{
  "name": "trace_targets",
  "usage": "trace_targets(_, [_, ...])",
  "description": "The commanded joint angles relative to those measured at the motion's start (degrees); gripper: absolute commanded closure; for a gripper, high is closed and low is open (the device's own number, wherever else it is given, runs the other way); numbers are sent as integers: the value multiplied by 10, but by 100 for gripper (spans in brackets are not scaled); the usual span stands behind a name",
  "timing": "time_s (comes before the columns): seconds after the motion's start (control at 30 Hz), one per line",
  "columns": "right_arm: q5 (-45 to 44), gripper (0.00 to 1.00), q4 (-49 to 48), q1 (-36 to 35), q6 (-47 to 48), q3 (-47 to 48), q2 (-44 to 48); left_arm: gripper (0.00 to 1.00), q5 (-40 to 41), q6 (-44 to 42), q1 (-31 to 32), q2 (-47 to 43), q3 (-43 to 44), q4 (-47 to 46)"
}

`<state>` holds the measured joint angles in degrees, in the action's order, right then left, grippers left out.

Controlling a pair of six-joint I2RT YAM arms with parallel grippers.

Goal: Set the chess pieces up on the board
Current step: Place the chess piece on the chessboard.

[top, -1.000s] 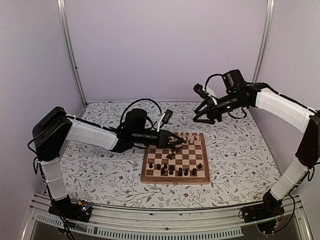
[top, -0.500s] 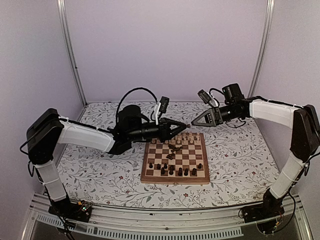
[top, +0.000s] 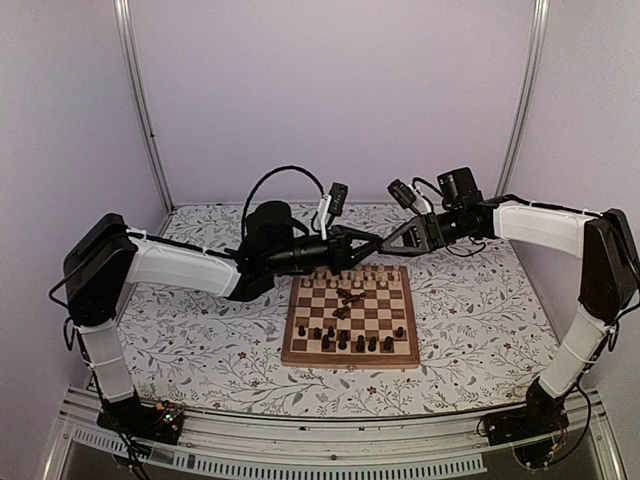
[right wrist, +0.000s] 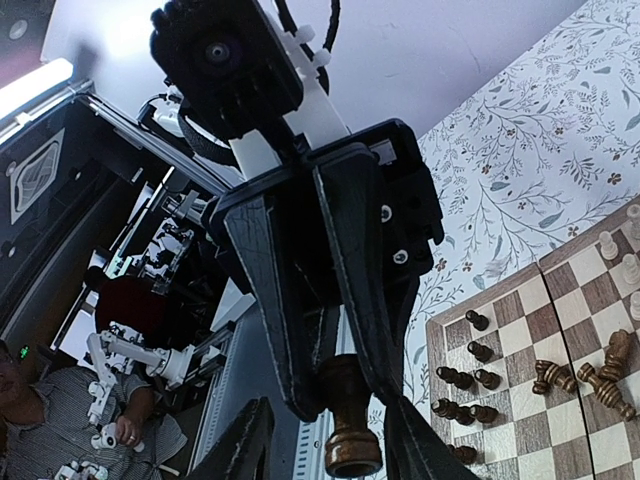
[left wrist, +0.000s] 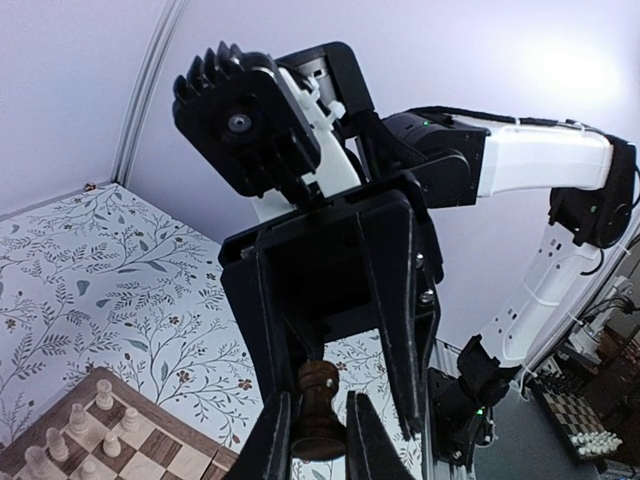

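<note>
Status: mid-air handoff, upper centre of the top view, above the far edge of the square wooden chessboard with dark and tan squares [top: 288, 335].

- Left pincer [left wrist: 318, 445]: clamped on 1 dark brown turned wooden chess piece [left wrist: 318, 400], at the bottom centre of the left wrist view.
- Right pincer [right wrist: 330, 435]: jaws apart, 1 finger either side of that piece, with a gap showing on both sides in the right wrist view. It has no grip yet.
- The 2 pincers sit nose to nose with fingers interleaved, so there is little clearance.
- Board: a row of dark pieces [top: 345, 343] stands near the front edge and a row of pale cream pieces [top: 355, 273] at the far edge. A few brown pieces [top: 348, 295] lie toppled mid-board. The floral tabletop [top: 200, 340] surrounds it.

Risks, as I judge them:
1. If the left lets go before the right has seated, the piece drops. It hangs over the far edge, so it could bowl over the pale row or roll onto the tabletop.
2. The right may close on a rounded turned section. That grip is poor, and the piece could tilt or squirt out.
3. If both are clamped and either arm pulls away, the piece twists or is yanked free.
4. Right fingers may land on left fingers, giving a false grip.
5. Even after a clean handoff, a skewed piece would tip over when set down.
</note>
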<state>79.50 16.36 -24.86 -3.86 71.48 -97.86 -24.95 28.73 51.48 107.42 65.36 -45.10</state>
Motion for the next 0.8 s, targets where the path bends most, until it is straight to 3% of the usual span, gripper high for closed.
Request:
trace_targets(0.0, [20,61,-12,-1,-3,1,17,90,-5,-7,9,6,7,1])
trace_targets(0.47, [12,59,-13,26,-4,3,25,90,4,-14,13,-12,-12,5])
trace_targets(0.77, [16,69,-15,27,-1,1,27,90,7,-13,14,-2,1,13])
